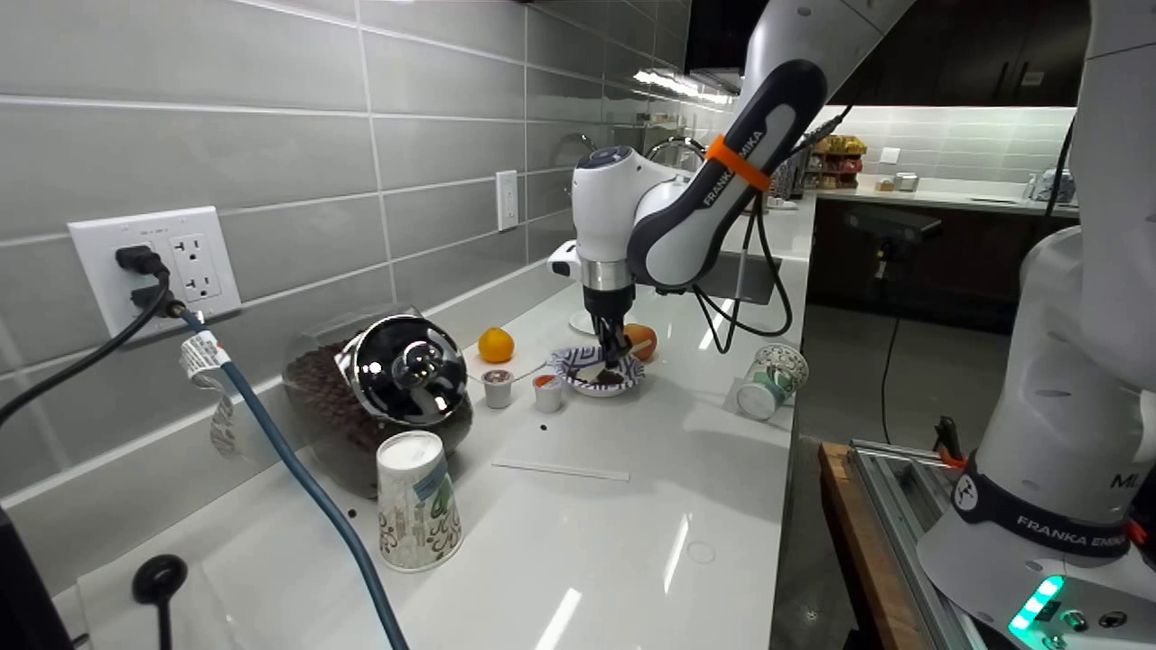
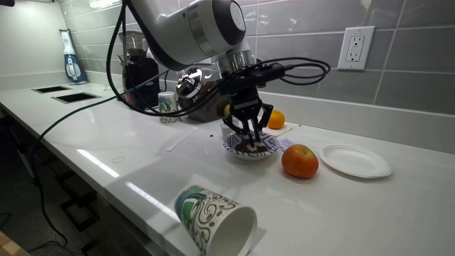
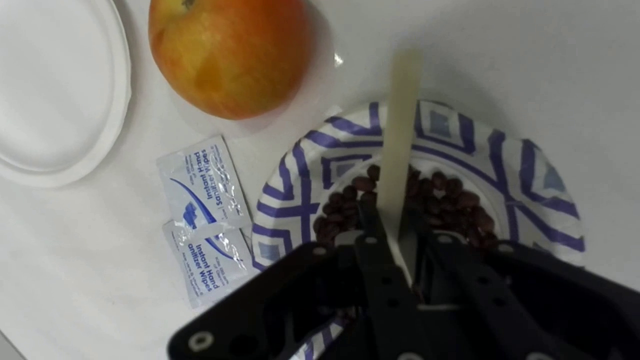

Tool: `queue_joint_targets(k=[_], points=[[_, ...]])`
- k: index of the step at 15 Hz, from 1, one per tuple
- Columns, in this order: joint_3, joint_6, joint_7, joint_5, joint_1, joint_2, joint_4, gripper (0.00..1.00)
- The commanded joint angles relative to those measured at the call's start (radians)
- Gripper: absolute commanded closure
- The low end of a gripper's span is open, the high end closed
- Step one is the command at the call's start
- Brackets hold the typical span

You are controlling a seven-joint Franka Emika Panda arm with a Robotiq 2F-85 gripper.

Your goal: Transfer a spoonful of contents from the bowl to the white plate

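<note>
The bowl with a dark blue patterned rim [image 1: 569, 359] [image 2: 273, 144] [image 3: 287, 205] stands on the counter and holds dark reddish beans [image 3: 452, 200]. My gripper [image 1: 618, 354] [image 2: 253, 141] [image 3: 390, 225] points down into the bowl, its fingertips at the beans. It is shut on a pale spoon [image 3: 402, 115], whose flat handle sticks out over the rim. The spoon's lower end is hidden by the fingers in the wrist view. The plain white plate [image 2: 355, 161] [image 3: 55, 85] lies apart from the bowl, beyond the apple; part of it shows in an exterior view [image 1: 582, 322].
A red-yellow apple [image 2: 300, 161] [image 3: 230, 55] sits between bowl and plate. Wipe packets [image 3: 205, 185] lie beside the bowl. Small tubs [image 1: 547, 394], an orange [image 1: 496, 345] and a bean jar [image 1: 334, 397] stand nearby. A paper cup [image 2: 217, 220] lies near the counter edge.
</note>
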Motion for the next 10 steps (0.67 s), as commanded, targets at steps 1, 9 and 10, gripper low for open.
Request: queue_joint_targets(k=[1, 9, 10], points=[[0.011, 0.036, -0.014, 0.053, -0.006, 0.002, -0.01, 0.94], [0.028, 0.11, -0.052, 0.145, -0.018, -0.001, -0.041, 0.94], [0.03, 0.121, -0.059, 0.162, -0.021, -0.002, -0.048, 0.94]])
